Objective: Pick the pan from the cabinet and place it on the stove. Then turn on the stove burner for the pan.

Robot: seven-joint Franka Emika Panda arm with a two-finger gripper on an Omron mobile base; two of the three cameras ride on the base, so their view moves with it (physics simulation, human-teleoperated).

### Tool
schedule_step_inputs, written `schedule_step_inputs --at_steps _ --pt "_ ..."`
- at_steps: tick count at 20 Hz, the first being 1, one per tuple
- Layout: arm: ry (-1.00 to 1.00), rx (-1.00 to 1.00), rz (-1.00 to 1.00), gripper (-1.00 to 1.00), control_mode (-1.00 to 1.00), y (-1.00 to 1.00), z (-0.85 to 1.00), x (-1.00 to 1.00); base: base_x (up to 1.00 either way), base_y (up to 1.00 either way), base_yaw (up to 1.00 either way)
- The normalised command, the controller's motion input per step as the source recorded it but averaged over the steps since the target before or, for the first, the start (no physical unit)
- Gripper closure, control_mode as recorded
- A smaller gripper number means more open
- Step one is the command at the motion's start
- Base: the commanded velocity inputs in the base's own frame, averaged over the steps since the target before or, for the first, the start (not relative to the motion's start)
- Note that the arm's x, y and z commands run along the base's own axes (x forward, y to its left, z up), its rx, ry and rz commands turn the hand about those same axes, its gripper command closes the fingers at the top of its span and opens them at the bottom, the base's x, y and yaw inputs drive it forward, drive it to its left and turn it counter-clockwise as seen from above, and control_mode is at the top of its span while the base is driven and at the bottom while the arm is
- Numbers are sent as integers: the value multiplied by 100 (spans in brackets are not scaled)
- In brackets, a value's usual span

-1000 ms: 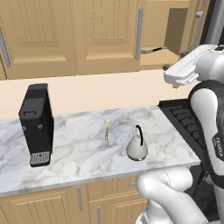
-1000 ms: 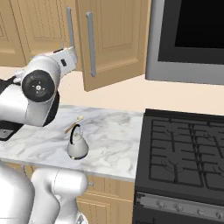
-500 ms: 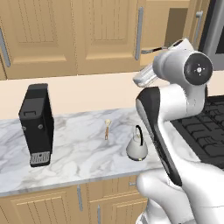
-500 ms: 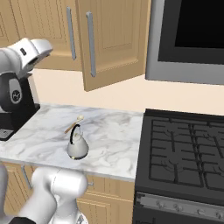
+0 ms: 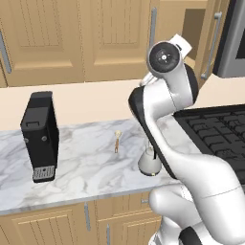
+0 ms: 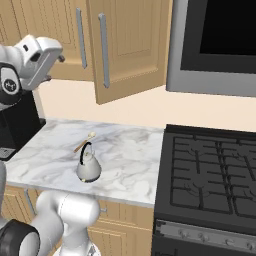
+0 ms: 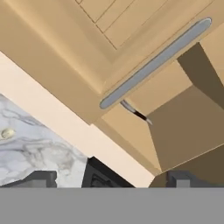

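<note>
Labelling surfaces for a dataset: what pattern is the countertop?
White marble with grey veining; the countertop shows best in the left base view.

The light tan wall cabinet (image 6: pixel 130 45) hung above the marble counter with one raised-panel door swung open, its long vertical grey bar handle (image 6: pixel 104 50) facing out. In the hand view, the cabinet's open compartment (image 7: pixel 175 118) showed a plain wooden shelf, with a slim dark-and-silver pan handle (image 7: pixel 136 113) poking out past the door's edge; the pan's body was hidden. The black gas stove (image 6: pixel 215 175) stood to the right of the counter, its dark cast grates (image 6: pixel 210 170) bare and a dark control panel (image 6: pixel 200 235) along its front.
</note>
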Motion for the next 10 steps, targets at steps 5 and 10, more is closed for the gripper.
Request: schedule_step_inputs --at_steps 5,10 --pt "12 -9 -10 -100 -100 -27 -6 35 0 0 0" --pt "12 -9 -8 -100 -100 -20 -10 37 0 0 0"
